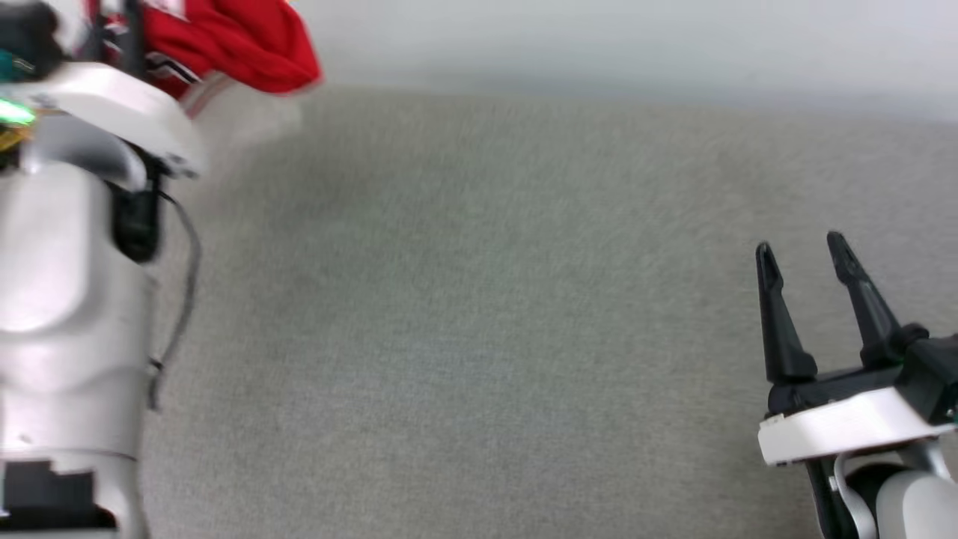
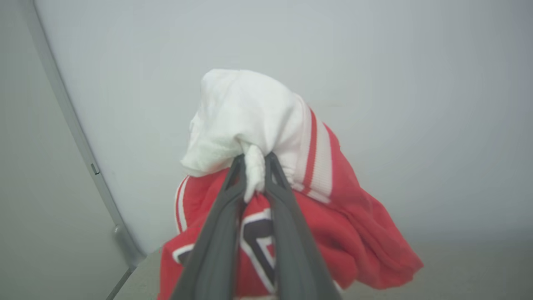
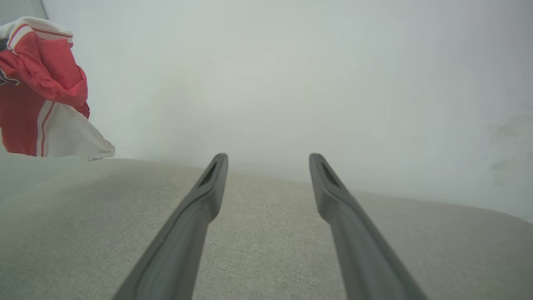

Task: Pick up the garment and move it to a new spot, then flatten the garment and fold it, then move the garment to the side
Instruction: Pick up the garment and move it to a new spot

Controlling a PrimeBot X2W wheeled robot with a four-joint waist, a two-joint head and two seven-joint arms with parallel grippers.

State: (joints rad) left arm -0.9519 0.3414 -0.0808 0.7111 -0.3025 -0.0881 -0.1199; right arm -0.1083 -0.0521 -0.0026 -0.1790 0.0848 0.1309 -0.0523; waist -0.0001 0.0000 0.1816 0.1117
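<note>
The garment (image 1: 239, 41), a red jersey with white sleeves and stripe trim, hangs bunched at the head view's top left, above the grey fabric surface (image 1: 486, 322). My left gripper (image 2: 254, 160) is shut on a pinch of its white sleeve cloth, with the red body and dark letters drooping below the fingers. In the right wrist view the garment (image 3: 37, 96) hangs at the far left, its lower hem clear of the surface. My right gripper (image 1: 804, 254) stands open at the lower right with nothing between its fingers (image 3: 214, 175).
A pale wall (image 1: 636, 37) rises behind the grey surface. My left arm's white forearm (image 1: 67, 299) fills the left edge of the head view. A grey vertical strip (image 2: 75, 133) runs down the wall in the left wrist view.
</note>
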